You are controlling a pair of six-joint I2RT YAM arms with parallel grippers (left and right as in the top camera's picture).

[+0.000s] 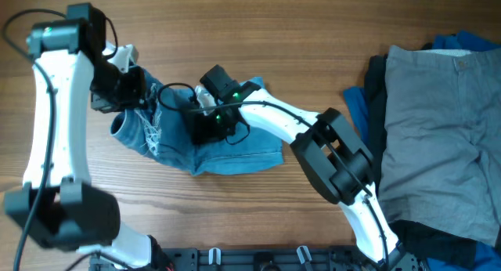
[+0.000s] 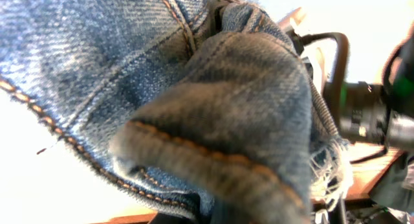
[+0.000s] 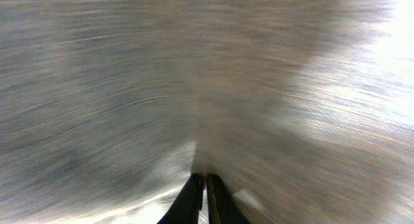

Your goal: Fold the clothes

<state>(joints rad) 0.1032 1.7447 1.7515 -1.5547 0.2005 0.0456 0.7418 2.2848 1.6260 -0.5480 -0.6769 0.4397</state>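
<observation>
The jeans lie bunched partly on the surface, their left end lifted above it, left of centre and well apart from the pile at the right edge. The left gripper is closed on denim at the crumpled left end. The right gripper is pinched together on cloth near the middle, with creases running into its tips. Both holds look thin, so a pull could slip one free. Holds this close may also drag the bundle whole instead of spreading it, leaving a twisted fold.

Both arms reach inward, left gripper and right gripper pinched closed.
</observation>
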